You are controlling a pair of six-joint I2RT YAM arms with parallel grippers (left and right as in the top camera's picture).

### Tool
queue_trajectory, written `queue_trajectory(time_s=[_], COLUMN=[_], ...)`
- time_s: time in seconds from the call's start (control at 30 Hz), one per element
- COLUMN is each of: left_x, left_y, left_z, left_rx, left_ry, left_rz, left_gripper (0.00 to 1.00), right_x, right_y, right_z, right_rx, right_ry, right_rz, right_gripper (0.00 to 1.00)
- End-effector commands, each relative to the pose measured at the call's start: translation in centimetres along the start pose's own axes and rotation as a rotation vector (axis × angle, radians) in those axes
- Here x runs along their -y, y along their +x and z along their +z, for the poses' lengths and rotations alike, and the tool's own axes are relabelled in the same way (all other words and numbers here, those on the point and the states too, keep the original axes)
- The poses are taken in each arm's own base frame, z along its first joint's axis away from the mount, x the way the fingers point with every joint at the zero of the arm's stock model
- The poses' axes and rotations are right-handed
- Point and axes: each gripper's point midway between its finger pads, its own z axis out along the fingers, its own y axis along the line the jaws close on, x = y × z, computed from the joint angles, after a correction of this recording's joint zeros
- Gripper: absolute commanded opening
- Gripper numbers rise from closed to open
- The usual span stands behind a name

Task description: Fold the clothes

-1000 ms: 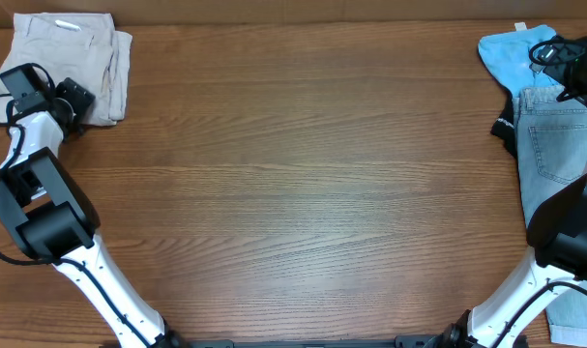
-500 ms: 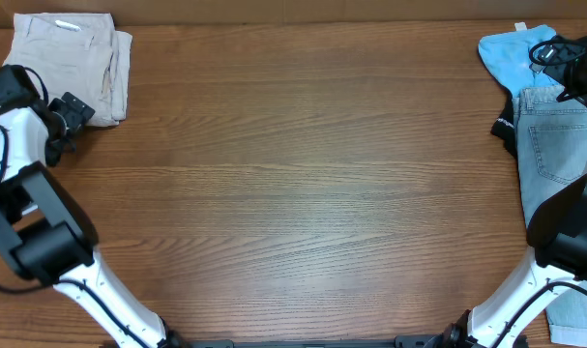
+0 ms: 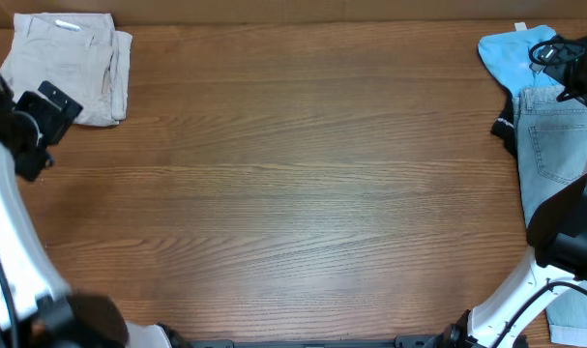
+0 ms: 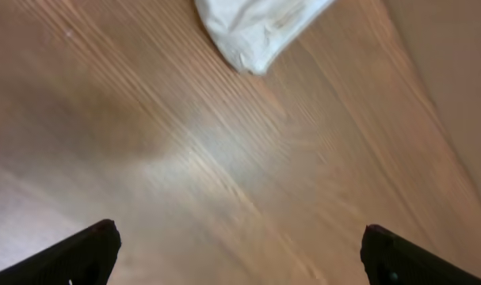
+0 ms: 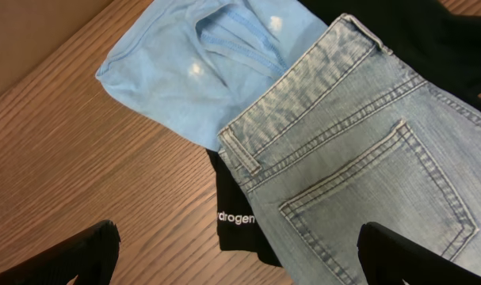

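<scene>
The pale beige khaki shorts point(image 3: 71, 64) lie folded at the table's far left corner; a corner of them shows in the left wrist view point(image 4: 252, 28). My left gripper point(image 3: 34, 121) is open and empty, just in front of the shorts and apart from them. At the far right lie the sky-blue top point(image 3: 513, 55), the light-blue denim shorts point(image 3: 556, 145) and a black garment point(image 3: 507, 126). The right wrist view shows the top point(image 5: 196, 71), the denim shorts point(image 5: 367, 158) and the black garment point(image 5: 240, 218) with white lettering. My right gripper point(image 5: 240, 261) is open and empty above them.
The wooden table point(image 3: 303, 184) spans the view. A pale wall or board point(image 4: 454, 71) runs along the table's far edge. The arms' white bases stand at the near left and near right corners.
My left gripper has pulled back from the khaki shorts toward the near left, and the left arm has swung outward. The right arm and the clothes have not moved.
</scene>
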Motion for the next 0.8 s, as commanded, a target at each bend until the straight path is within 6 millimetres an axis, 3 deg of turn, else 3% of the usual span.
queue_trajectory(time_s=[0.0,0.13,0.3,0.77], left_x=[1.0,1.3,0.6,0.6], left_y=[2.7,5.8,7.9,7.8], left_z=[-5.9,-9.5,-11.6,-11.5], left_rx=[0.053,0.069,0.066,0.064], left_ry=[0.064,0.087,0.088,0.085], left_rz=[0.097,0.116,0.117,0.116], left_gripper=[1.00,1.00,1.00,1.00], right_x=[-0.4,-0.4,-0.4,-0.4], right_y=[-0.7,-0.7,-0.7,-0.7], right_z=[-0.9,-0.9,-0.9,-0.9], right_rx=[0.027,0.027,0.027,0.027], right_ry=[-0.011,-0.011,-0.011,-0.011], right_rz=[0.005,0.005,0.005,0.005], right_gripper=[1.00,1.00,1.00,1.00])
